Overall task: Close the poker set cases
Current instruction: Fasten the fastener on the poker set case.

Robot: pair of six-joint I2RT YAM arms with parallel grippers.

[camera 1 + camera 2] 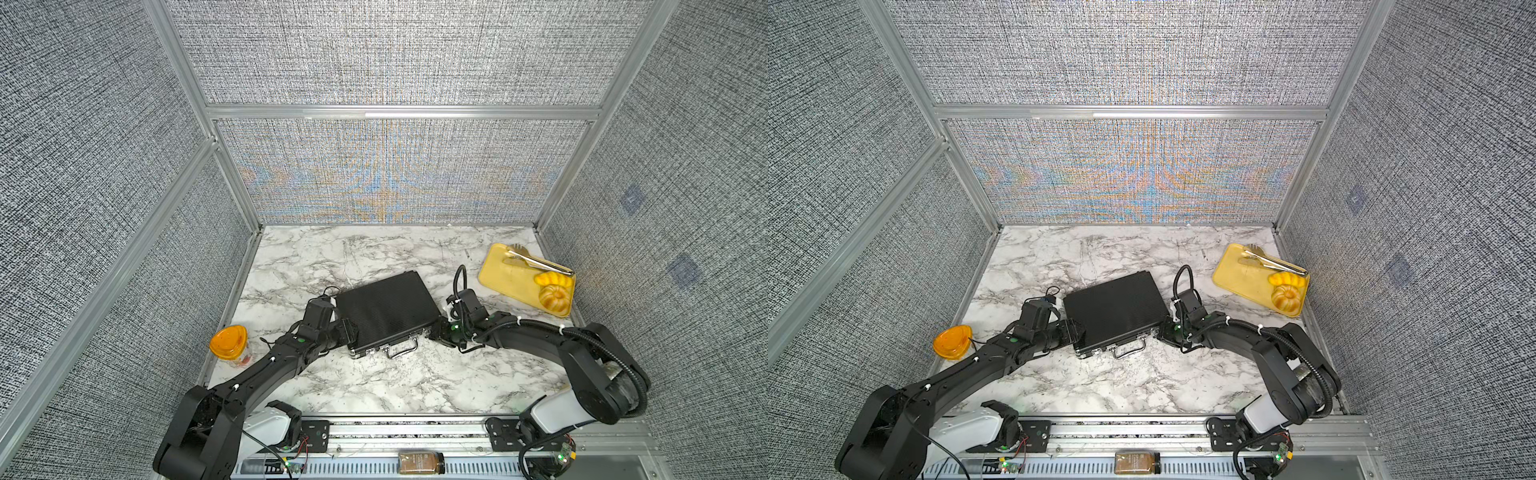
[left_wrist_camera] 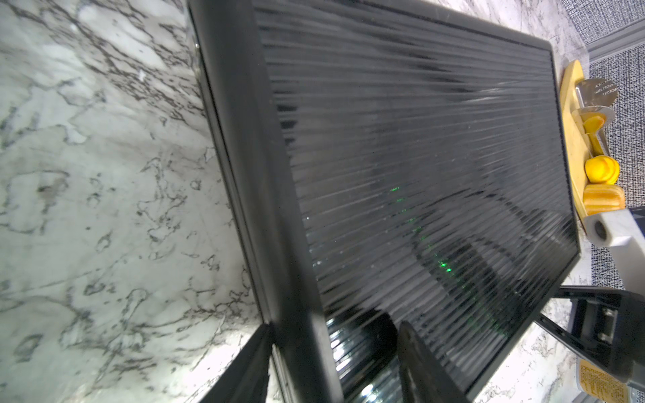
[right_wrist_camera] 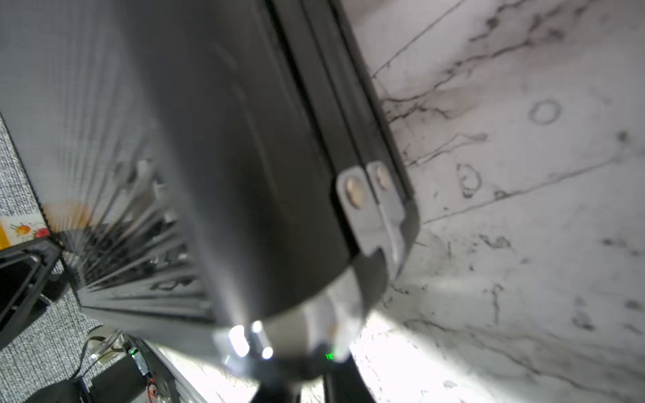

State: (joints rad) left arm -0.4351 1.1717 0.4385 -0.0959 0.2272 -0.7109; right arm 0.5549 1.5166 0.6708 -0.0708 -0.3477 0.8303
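At table centre, the poker set case [image 1: 386, 309] lies flat on the marble table [image 1: 374, 386], lid on top. Its handle [image 1: 401, 348] and latches [image 1: 371, 351] face the robot base. The side seam looks shut in both wrist views; whether the latches are engaged cannot be told.

L gripper [image 1: 347, 332]: at the case's L front corner, jaws part-spread astride the side edge. One finger [image 2: 422, 366] lies over the ribbed lid, the other [image 2: 244, 370] beside the side wall. Firm clamp vs. mere contact: cannot tell.

R gripper [image 1: 438, 330]: clenched, nothing seen betw. the fingers, tips at the R front corner by the silver corner fitting [image 3: 370, 202].

Step in hand (judged): seat the lid fully, then secure the latches.

Recommended procedure:
1. L arm acts as brace, so the case cannot slide or rotate on the smooth marble.
2. R gripper works as a closed pusher. Force goes straight down on the lid near the front edge; lateral load at the corner would skid the case.
3. Check the front seam is even before touching the latches; a misaligned lid blocks the catch.
4. Press each latch flat w/ the closed tips, one at a time, approx. square to the front face.
5. Keep clear of the handle; it prob. pivots and may foul a latch.

The yellow tray [image 1: 498, 270] sits well apart at R rear; no clearance issue.
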